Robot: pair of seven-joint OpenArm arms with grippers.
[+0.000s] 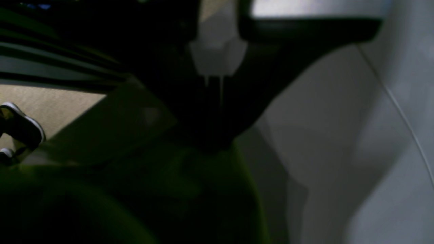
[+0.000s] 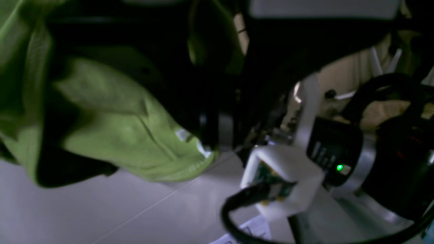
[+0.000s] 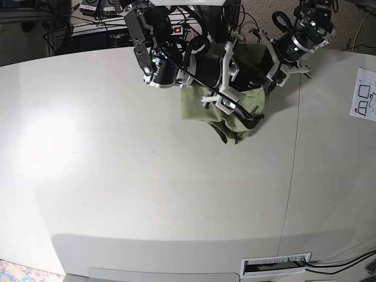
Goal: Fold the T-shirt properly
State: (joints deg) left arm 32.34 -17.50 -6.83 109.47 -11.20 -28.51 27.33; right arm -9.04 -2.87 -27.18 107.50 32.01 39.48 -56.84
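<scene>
The olive-green T-shirt [image 3: 235,117] is bunched up at the far middle of the white table [image 3: 147,176], under both arms. In the right wrist view the T-shirt [image 2: 118,128] hangs just above the table, its white tag beside the dark fingers of my right gripper [image 2: 208,142], which looks shut on the hem. The left wrist view is dark: my left gripper [image 1: 217,139] is shut, and the T-shirt [image 1: 169,189] hangs from its tips. The right arm [image 3: 176,67] comes in from the left in the base view, the left arm [image 3: 299,35] from the right.
The left arm's white camera mount and cable [image 2: 284,176] sit close beside my right gripper. A printed sheet [image 3: 364,94] lies at the table's right edge. Cables and a power strip [image 3: 176,29] lie behind the far edge. A shoe [image 1: 20,125] shows on the floor.
</scene>
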